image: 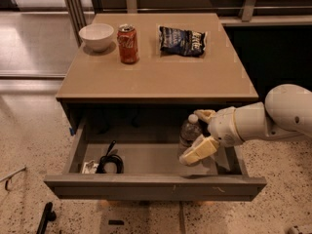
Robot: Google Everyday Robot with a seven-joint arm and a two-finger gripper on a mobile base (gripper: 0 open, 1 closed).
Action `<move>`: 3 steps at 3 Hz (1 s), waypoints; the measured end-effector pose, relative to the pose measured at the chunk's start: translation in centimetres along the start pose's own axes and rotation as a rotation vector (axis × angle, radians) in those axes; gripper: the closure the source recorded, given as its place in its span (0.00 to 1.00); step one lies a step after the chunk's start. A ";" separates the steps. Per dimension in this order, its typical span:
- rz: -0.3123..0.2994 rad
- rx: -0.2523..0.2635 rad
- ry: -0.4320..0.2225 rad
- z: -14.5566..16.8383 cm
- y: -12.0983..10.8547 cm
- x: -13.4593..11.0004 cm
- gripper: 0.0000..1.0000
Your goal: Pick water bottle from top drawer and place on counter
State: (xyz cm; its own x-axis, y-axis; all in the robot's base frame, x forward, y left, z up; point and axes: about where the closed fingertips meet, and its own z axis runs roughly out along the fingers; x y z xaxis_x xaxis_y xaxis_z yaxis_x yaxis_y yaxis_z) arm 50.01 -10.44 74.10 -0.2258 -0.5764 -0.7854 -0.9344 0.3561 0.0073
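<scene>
Your cream gripper (pixel 191 137) reaches into the shallow grey top drawer (pixel 156 186), jaws spread either side of the clear plastic water bottle (pixel 187 129), bottle upright, white cap up, right of centre, smooth tan counter (pixel 156 77) above.

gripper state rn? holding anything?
Gripper: inside the top drawer, right at the upright water bottle; it is open, not gripping the bottle.

White bowl (pixel 96 35), red soda can (pixel 128 44), dark snack bag (pixel 183 40), black cable (pixel 111 162)
</scene>
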 end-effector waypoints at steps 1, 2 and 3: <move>-0.038 0.015 -0.024 0.4 -0.2 -0.1 0.00; -0.066 0.030 -0.028 0.8 -0.4 0.2 0.00; -0.083 0.041 -0.025 1.4 -0.6 0.6 0.05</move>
State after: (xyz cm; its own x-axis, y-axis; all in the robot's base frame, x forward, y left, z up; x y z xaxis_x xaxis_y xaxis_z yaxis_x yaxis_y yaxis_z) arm 50.84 -10.01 72.77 -0.1409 -0.5870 -0.7972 -0.9373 0.3383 -0.0834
